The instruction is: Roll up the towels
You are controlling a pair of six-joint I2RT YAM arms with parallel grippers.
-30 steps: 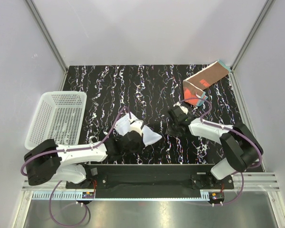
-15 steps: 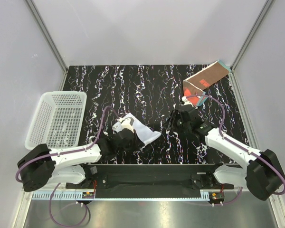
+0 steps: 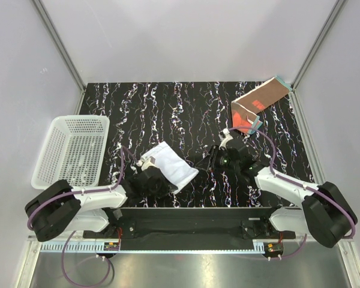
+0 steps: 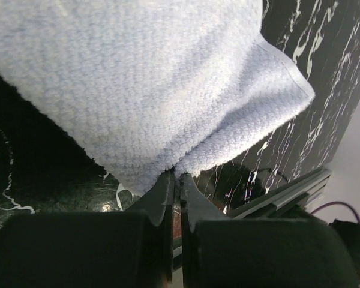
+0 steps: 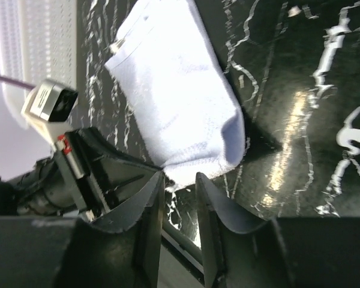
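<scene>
Left jaws tight on white towel (image 4: 168, 90) edge (arm (image 3: 99, 193) stretched low)

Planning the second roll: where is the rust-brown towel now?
Top view: the teal-edged rust-brown cloth towel sits in the far right corner, beyond the right gripper.

the pale towel (image 4: 138, 90) is looped terry cloth, matt and nubbly, with a stitched hem. the far-right brown towel (image 3: 261, 99) looks like flat matt cloth (weave too small to tell). the black marbled table top (image 5: 300, 120) is smooth and glossy. the basket (image 3: 72, 150) on the left is white perforated plastic.
</scene>
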